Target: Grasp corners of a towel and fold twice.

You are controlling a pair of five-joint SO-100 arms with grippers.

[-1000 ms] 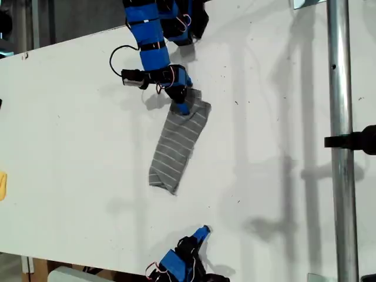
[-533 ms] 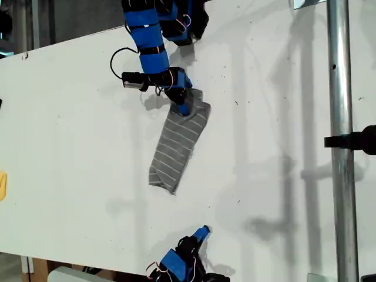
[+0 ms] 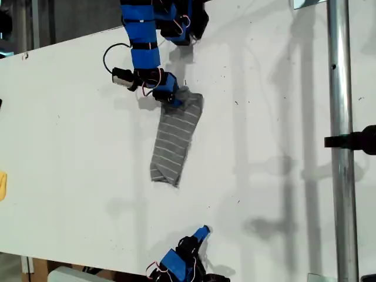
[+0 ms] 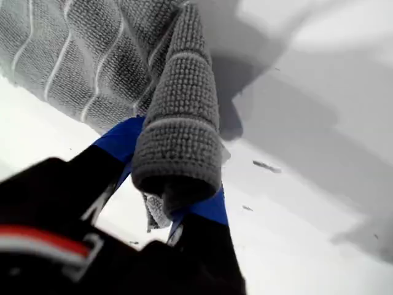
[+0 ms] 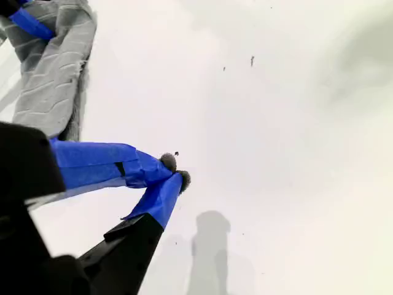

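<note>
The grey striped towel lies folded into a narrow strip on the white table. My first gripper is shut on the towel's upper end in the exterior view. In the first wrist view a rolled fold of the towel is pinched between the blue fingers of my first gripper. The strip's lower tip rests free on the table. My second gripper sits near the table's bottom edge in the exterior view, apart from the cloth. In the second wrist view my second gripper is shut on nothing, with the towel beyond it.
A metal pole with a black clamp runs down the exterior view's right side. A yellow object pokes in at that view's left edge. The first arm's base stands at the table's top edge.
My first gripper has moved up and toward the exterior view's left, dragging the towel's upper end with it. The strip now lies more upright. The second arm has not moved.
</note>
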